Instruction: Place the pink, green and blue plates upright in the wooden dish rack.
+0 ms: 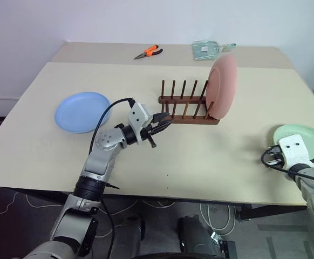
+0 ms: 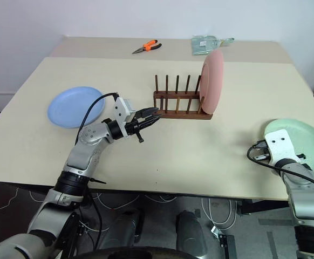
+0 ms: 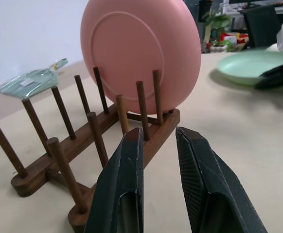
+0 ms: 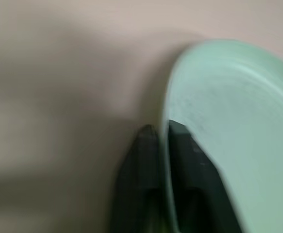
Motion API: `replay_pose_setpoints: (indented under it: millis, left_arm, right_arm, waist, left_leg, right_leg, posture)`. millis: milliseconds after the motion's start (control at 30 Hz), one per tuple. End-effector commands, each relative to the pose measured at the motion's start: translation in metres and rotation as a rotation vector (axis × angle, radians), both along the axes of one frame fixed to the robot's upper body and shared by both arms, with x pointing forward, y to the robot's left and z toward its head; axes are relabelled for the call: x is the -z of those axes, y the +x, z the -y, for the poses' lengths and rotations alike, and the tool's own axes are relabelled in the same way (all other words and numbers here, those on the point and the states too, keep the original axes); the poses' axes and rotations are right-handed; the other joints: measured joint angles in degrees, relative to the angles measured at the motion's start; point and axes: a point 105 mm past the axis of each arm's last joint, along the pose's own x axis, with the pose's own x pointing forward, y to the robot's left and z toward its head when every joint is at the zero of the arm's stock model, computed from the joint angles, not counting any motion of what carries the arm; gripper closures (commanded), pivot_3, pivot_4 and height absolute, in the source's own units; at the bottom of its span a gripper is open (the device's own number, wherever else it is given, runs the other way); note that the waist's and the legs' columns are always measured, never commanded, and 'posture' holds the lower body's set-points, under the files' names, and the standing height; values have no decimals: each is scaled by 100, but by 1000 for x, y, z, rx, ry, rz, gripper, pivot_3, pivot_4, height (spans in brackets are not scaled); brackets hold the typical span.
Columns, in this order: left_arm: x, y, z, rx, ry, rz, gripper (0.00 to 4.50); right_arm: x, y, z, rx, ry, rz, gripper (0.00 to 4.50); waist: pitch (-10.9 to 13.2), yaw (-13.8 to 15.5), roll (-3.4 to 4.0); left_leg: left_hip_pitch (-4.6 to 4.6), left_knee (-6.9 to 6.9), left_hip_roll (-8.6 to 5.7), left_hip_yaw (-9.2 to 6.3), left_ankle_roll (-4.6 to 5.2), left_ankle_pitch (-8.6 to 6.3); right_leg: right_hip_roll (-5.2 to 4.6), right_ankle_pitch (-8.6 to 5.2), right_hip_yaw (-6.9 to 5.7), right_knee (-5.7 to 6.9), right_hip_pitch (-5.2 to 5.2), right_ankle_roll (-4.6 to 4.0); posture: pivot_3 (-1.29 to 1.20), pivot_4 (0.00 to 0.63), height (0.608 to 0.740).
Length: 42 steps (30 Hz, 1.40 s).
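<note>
The right gripper (image 4: 160,138) pinches shut on the near left rim of the pale mint green plastic plate (image 2: 302,141), lying flat at the table's right edge. The dark wooden peg rack (image 2: 178,102) sits up and left of it, 1 salmon pink plate (image 2: 212,81) upright at its right end. The left gripper (image 1: 165,120), slightly parted and empty, hovers at the rack's left end.

A lab or workshop: bare table (image 1: 200,156), pliers (image 1: 149,52), trailing floor cables (image 1: 27,202).
</note>
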Motion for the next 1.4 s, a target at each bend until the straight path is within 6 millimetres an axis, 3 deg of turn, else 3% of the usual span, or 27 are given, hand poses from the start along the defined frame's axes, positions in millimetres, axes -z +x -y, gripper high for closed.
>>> replay_pose_setpoints:
  millis: [33, 100, 133, 233, 300, 433, 500, 633, 800, 1067, 1233, 1400]
  left_arm:
    - [-11, -1, 0, 7, -4, 58, 3454]
    - [-12, 3, -5, -34, 6, 85, 3454]
    - [-10, 12, -11, -102, 44, 107, 3454]
    - [-13, 35, -38, -278, 104, 173, 3454]
    - [-16, 37, -46, -288, 80, 166, 3454]
    - [-4, 31, -57, -277, 133, 155, 3454]
    - [5, 30, -62, -289, 160, 139, 3454]
    - [11, 26, -67, -312, 105, 93, 3454]
    - [19, 26, -74, -343, 89, 56, 3454]
    - [21, 22, -74, -339, 82, 47, 3454]
    - [23, 19, -71, -329, 88, 40, 3454]
    - [21, 18, -69, -321, 81, 37, 3454]
  right_arm:
    - [-28, 5, 4, 20, -66, 98, 4436]
    - [-53, 12, 1, 0, -126, 184, 4436]
    - [-79, 20, -7, -29, -120, 284, 4436]
    - [-175, 33, -57, -235, 42, 654, 4436]
    - [-218, 29, -88, -377, 170, 808, 4436]
    - [-273, 11, -140, -658, 488, 969, 4436]
    - [-288, 0, -170, -821, 682, 984, 4436]
    - [-279, -5, -237, -1059, 1027, 829, 4436]
    - [-248, 23, -271, -956, 1202, 665, 4436]
    - [-220, 51, -269, -835, 1163, 609, 4436]
    - [-203, 68, -269, -757, 1232, 535, 4436]
    - [-190, 93, -254, -603, 1328, 502, 4436]
  waist:
    - [0, -13, 2]
    - [0, -21, 3]
    - [0, -32, 3]
    - [18, -118, 36]
    - [21, -167, 41]
    - [7, -127, 8]
    - [8, -112, 9]
    - [9, -81, 11]
    - [8, -42, 12]
    - [9, -47, 14]
    - [8, -71, 14]
    - [8, -62, 15]
  left_leg:
    - [0, 0, 1, 0, 0, 0]
    - [1, 0, 1, 0, 0, 0]
    - [1, 0, 1, 2, 0, 0]
    - [3, 2, 2, 9, 3, 4]
    - [3, 0, 4, 7, 4, 5]
    - [-2, -16, 6, -24, 5, 4]
    - [-6, -17, 1, -26, 5, 3]
    - [-8, -16, -2, -26, 6, 3]
    - [-7, -14, -2, -26, 4, 4]
    - [-7, -16, -2, -22, 4, 4]
    - [-6, -16, 0, -22, 4, 4]
    - [-4, -16, 1, -22, 4, 4]
  right_leg:
    - [0, 0, 0, 2, -2, 0]
    - [1, 0, 0, 3, -3, 0]
    - [1, 0, 0, 3, -3, 0]
    - [2, 6, 10, 9, -12, -4]
    - [6, 6, 11, 15, -15, -3]
    - [9, 0, -16, 6, -5, 3]
    - [2, -1, -17, 2, -5, 5]
    - [-4, 1, -14, 12, -14, 1]
    - [0, 3, -14, 17, -19, -3]
    - [1, 3, -13, 22, -27, -3]
    - [4, 4, -13, 26, -28, -3]
    - [5, 4, -12, 28, -28, -4]
  posture:
    - [0, 150, 740]
    - [0, 150, 740]
    - [0, 150, 740]
    - [0, 150, 740]
    - [0, 150, 740]
    - [0, 150, 740]
    - [0, 150, 740]
    - [0, 150, 740]
    - [0, 150, 740]
    - [0, 150, 740]
    - [0, 150, 740]
    - [0, 150, 740]
